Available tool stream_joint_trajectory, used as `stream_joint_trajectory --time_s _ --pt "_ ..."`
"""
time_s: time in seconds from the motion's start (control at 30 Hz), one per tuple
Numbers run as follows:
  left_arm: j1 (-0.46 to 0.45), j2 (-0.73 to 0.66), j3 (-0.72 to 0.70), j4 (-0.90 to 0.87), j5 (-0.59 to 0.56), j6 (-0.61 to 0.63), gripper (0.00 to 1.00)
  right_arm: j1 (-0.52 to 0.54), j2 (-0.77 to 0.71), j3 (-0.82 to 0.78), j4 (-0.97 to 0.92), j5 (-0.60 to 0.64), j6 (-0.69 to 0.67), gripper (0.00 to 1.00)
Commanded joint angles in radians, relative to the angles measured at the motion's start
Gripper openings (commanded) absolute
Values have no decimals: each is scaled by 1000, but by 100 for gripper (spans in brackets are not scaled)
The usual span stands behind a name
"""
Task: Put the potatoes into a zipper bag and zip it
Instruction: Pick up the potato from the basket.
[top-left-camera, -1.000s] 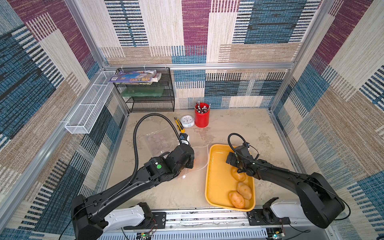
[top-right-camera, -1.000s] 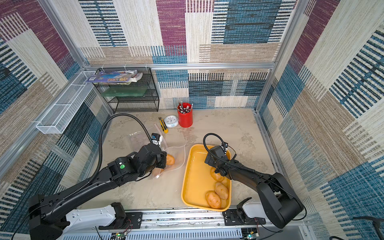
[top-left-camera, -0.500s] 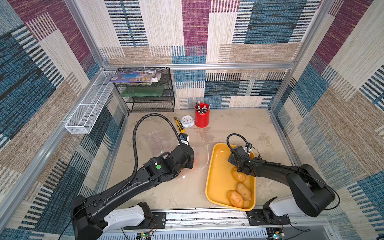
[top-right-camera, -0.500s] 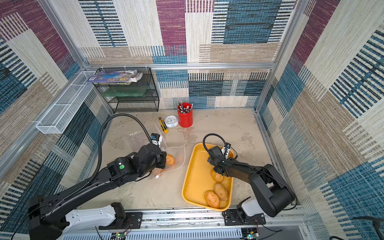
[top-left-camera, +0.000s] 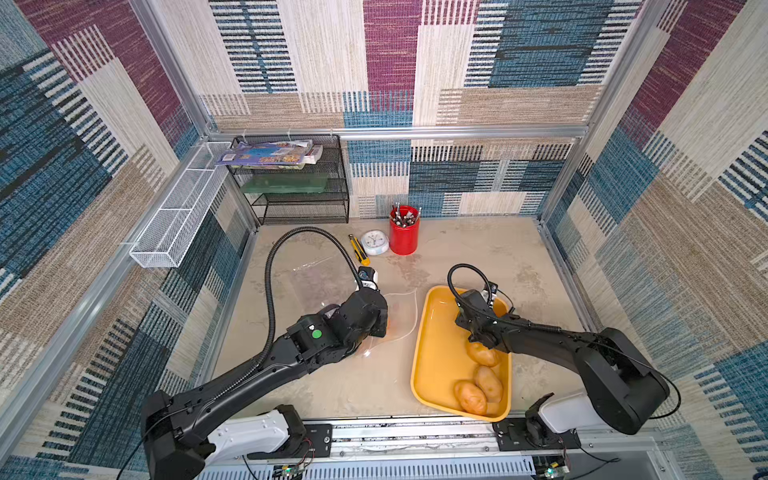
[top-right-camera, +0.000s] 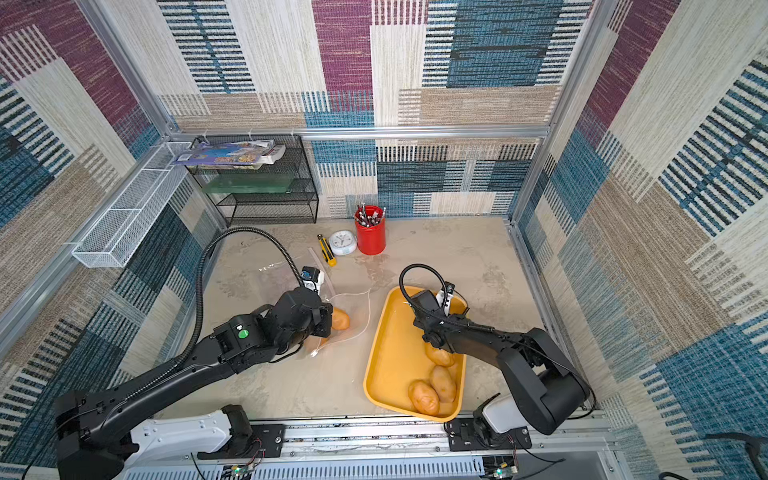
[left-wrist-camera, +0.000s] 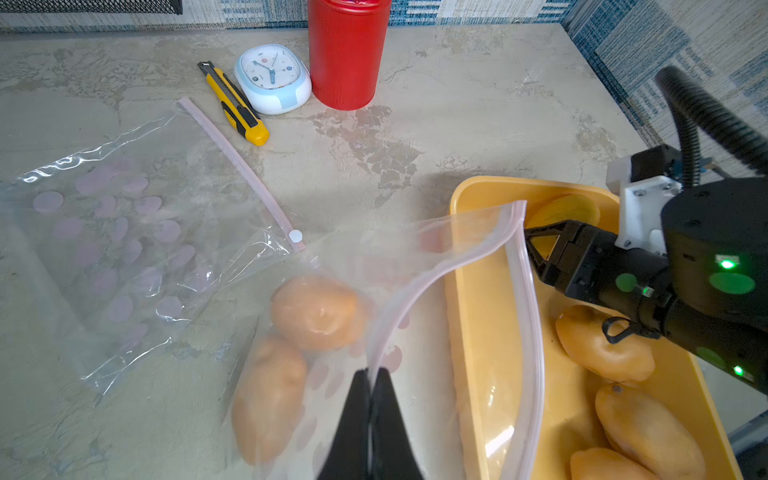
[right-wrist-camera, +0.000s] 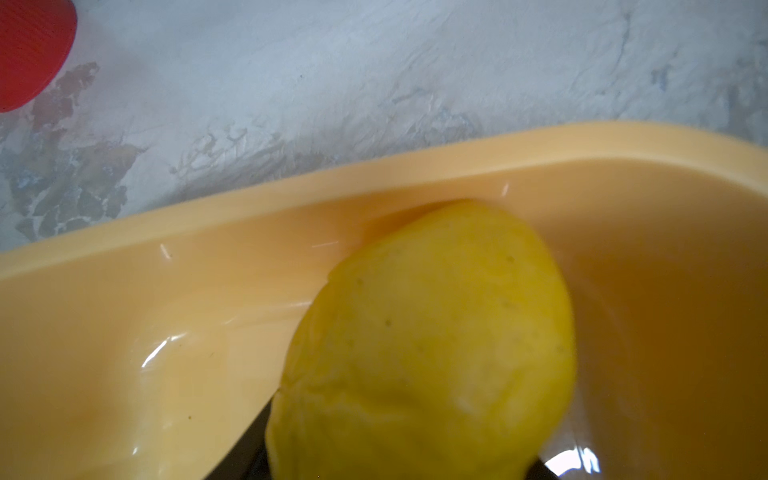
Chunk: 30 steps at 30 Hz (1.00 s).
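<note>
Tan potatoes (left-wrist-camera: 318, 311): two in held zipper bag (left-wrist-camera: 419, 266), three in yellow tray (left-wrist-camera: 498, 185) | yellow potato (right-wrist-camera: 428, 340): one | left pincer (left-wrist-camera: 370, 376) clamps bag rim | right pincer (left-wrist-camera: 540, 241): grip indiscernible

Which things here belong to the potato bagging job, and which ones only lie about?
For the job: clear zipper bag held open; two tan potatoes inside it; three tan potatoes and one round yellow potato in the yellow plastic tray.
Lying about: second clear bag, flat; yellow utility knife; white clock; red pen cup; black mesh shelf.

Twin overhead views of the whole table (top-left-camera: 457, 257); both wrist views close, sharing the yellow tray (left-wrist-camera: 548, 188)
</note>
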Motion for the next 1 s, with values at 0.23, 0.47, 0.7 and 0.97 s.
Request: stream_joint_trajectory --time_s 0.23,0.47,0.7,0.97 --pt "0 -3 0 12 -12 -7 0 105 -51 50 -56 71 -25 45" --pt "0 -4 0 13 -10 -6 0 154 -210 17 -9 -34 -87 41" --pt "0 -3 0 15 -7 -7 0 198 -406 -11 -13 -87 -123 41" --pt "0 0 -1 17 -7 -7 0 235 -565 -12 -7 -158 -168 39"
